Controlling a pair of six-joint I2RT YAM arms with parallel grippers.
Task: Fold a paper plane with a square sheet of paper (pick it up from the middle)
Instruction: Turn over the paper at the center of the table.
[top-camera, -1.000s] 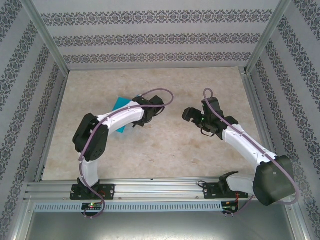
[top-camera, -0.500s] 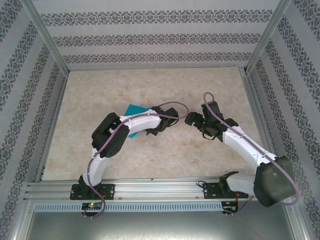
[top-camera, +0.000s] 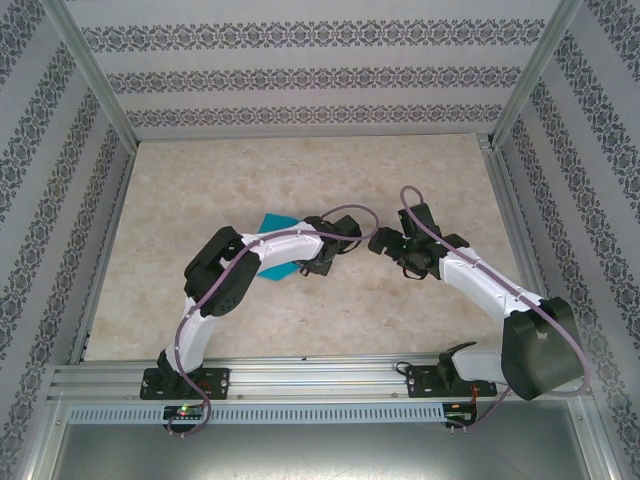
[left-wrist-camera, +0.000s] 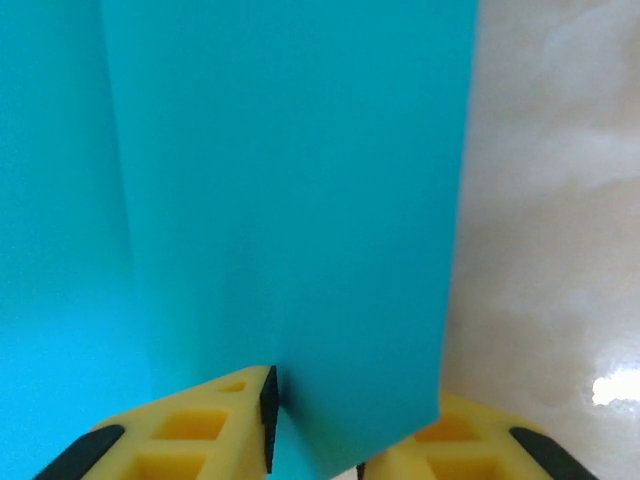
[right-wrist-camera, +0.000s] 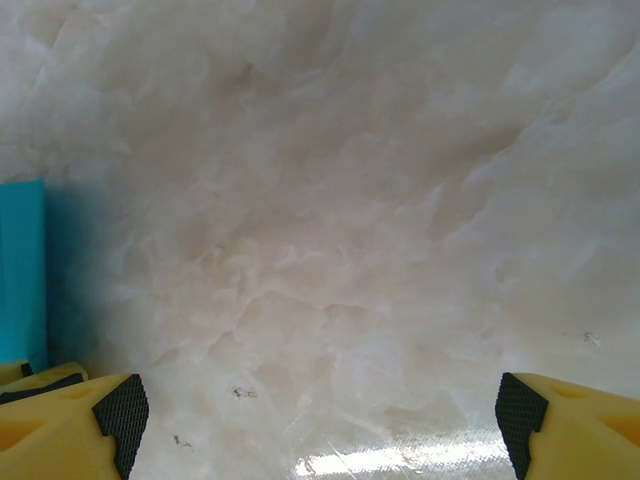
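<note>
While the left arm rises from its base at the near left and folds at a raised elbow, its forearm runs rightward, low over the desk (top-camera: 400, 170). This puts the left end effector (top-camera: 326, 257) near the middle. The right arm reaches in from the near right, its long forearm slanting far and left. The right end effector (top-camera: 386, 243) sits just beside the left one, facing it.

Seen from overhead, the teal sheet of paper (top-camera: 272, 224) shows beneath the left forearm, on both its far and near sides, just left of the desk's middle.

The left wrist view shows the sheet is layered, one straight-edged flap over another. It runs down into the gap between the yellow fingers (left-wrist-camera: 190, 435), which stand a little apart around it.

The right wrist view shows that end effector spread wide with nothing between its black pads (right-wrist-camera: 122, 410). Bare marbled desk lies beneath, and a strip of the teal paper shows at the left edge.
</note>
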